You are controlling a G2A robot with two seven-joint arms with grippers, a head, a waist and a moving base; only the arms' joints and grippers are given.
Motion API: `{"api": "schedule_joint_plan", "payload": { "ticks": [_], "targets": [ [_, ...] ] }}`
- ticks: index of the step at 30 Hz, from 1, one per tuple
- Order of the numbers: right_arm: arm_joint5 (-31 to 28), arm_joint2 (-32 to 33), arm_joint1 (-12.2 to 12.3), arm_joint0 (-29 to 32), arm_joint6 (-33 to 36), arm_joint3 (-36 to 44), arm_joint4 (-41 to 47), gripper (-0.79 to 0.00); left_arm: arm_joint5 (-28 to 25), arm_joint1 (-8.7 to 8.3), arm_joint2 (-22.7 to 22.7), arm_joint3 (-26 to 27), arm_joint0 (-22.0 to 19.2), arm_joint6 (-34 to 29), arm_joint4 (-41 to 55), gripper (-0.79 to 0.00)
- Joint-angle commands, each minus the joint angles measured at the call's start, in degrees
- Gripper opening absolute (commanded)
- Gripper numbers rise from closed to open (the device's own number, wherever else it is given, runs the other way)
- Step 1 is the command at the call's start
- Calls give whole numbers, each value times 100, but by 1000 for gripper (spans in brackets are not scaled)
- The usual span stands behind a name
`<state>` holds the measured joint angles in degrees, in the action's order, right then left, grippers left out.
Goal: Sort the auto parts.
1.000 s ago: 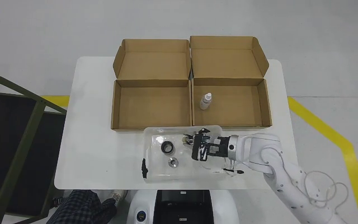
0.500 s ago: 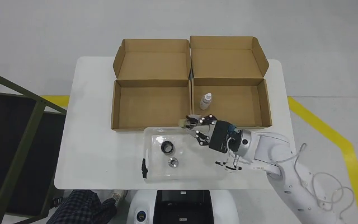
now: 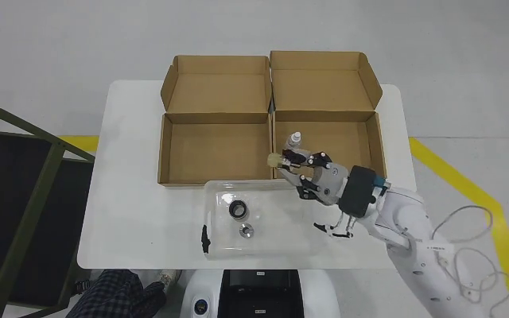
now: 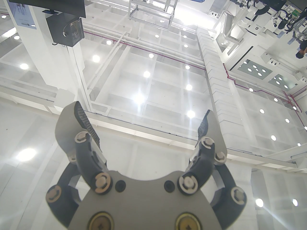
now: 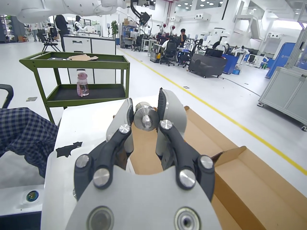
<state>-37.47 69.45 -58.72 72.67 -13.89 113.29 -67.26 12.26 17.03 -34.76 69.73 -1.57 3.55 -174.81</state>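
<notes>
My right gripper [image 3: 280,161] [image 5: 144,114] is shut on a small round metal part [image 5: 145,119] [image 3: 275,160]. It hangs over the seam between the left cardboard box [image 3: 215,151] and the right cardboard box [image 3: 350,147], just beyond the clear plastic tray [image 3: 262,246]. In the tray lie a dark ring-shaped part [image 3: 238,211] and a small silver part [image 3: 246,231]. A small white bottle [image 3: 293,143] stands in the right box. My left gripper [image 4: 144,123] is open with nothing between its fingers and points up at the ceiling.
Both boxes have their lids folded back toward the table's far edge. A small black piece [image 3: 204,237] lies on the white table [image 3: 127,199] at the tray's left rim. A green cart [image 3: 32,207] stands left of the table.
My right gripper lifted the metal part out of the clear tray and carried it away from the robot, to above the near edge of the boxes.
</notes>
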Motion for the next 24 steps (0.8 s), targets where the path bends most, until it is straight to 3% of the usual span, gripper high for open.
{"api": "schedule_joint_plan", "payload": {
  "ticks": [1, 10, 24],
  "targets": [
    [24, 74, -1, 38, -106, 24, -6, -785, 0, 0, 0, 0, 0, 0, 0, 0],
    [172, 323, -25, 204, -711, 39, 80, -785, 0, 0, 0, 0, 0, 0, 0, 0],
    [259, 432, -82, 272, -1093, -63, 100, -785, 0, 0, 0, 0, 0, 0, 0, 0]
  ]
}}
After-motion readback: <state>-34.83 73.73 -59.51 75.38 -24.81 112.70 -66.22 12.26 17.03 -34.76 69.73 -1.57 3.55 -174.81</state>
